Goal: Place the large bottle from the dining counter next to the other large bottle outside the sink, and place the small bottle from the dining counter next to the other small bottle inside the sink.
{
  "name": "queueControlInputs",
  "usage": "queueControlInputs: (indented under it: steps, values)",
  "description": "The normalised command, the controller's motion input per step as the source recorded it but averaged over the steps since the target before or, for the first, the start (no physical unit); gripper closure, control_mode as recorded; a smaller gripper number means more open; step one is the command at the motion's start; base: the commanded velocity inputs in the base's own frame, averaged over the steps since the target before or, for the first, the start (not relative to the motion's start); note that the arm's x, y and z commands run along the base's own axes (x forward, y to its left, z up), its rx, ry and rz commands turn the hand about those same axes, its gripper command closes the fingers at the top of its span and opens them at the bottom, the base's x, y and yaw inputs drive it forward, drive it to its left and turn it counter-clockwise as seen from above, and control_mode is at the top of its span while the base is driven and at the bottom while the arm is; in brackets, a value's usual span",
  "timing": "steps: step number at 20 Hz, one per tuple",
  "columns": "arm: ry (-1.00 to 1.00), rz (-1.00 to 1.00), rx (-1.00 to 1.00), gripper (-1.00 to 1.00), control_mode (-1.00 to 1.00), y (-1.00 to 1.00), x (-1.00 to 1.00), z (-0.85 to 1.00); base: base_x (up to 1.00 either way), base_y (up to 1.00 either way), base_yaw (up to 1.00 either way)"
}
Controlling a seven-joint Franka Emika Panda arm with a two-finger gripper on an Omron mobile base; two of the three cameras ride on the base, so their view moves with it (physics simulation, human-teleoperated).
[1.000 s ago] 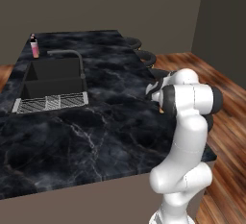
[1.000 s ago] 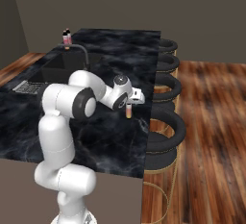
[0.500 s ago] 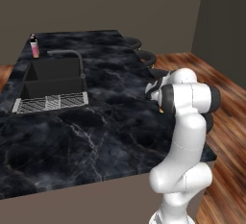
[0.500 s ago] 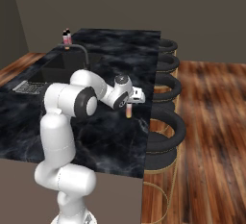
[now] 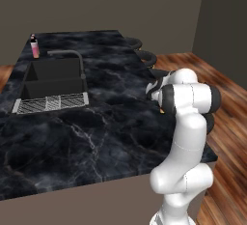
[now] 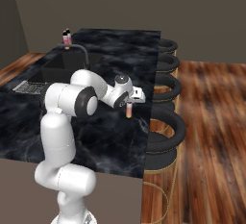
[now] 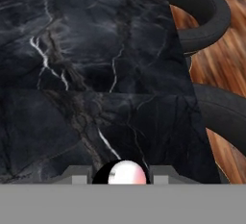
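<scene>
Small bottle (image 6: 128, 109): pink, label unreadable, pinched in gripper (image 6: 129, 106) above black marble surface (image 6: 110, 136) beside stools (image 6: 166, 129). Large bottle (image 5: 34, 47): behind sink (image 5: 53, 79).

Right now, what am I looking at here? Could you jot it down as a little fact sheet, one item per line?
Setting: simulated kitchen, wooden floor
Dining counter: long glossy black marble-look slab
Sink: dark, set into the counter, curved faucet over it, ribbed drain rack at its near end
Stools: round, black, along the counter's edge
Gripper: above the counter near the stool side, closed on a small pinkish bottle
Other bottle: pink, dark cap, standing on the counter beyond the sink, outside the basin
</scene>
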Motion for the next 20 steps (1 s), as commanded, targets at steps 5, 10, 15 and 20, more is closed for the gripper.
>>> queueControlInputs:
  steps: [5, 10, 15, 20]
  values:
    - [0.0, 0.0, 0.0, 1.0, -1.0, 0.0, 0.0, -0.01, 0.0, 0.0, 0.0]
    - [0.0, 0.0, 0.0, 1.0, -1.0, 0.0, -0.02, 0.0, 0.0, 0.0, 0.0]
    - [0.0, 0.03, 0.0, 1.0, -1.0, 0.0, -0.21, 0.24, 0.0, 0.0, 0.0]
    - [-0.01, 0.04, 0.0, 1.0, -1.0, 0.0, -0.32, 0.45, 0.0, 0.0, 0.0]
